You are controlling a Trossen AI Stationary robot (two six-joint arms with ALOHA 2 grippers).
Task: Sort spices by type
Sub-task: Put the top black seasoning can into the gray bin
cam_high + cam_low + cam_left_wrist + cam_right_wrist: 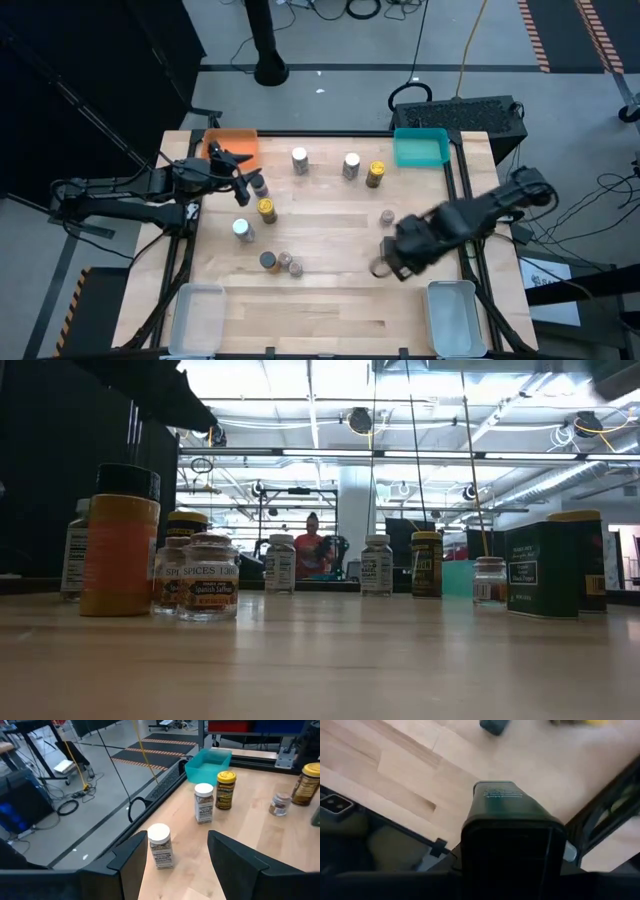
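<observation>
Near the table's right edge, my right gripper [385, 266] clamps a dark green tin [502, 802], legible only at my wrist; overhead hides it. Left gripper [243, 165] gapes beside orange tray [235, 143], spice jars [267, 208] spread between.

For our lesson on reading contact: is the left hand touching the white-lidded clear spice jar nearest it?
Apart. The high view shows bare wood between the left hand and the white-lidded clear spice jar; the left wrist view shows it ahead of the open fingers.
</observation>
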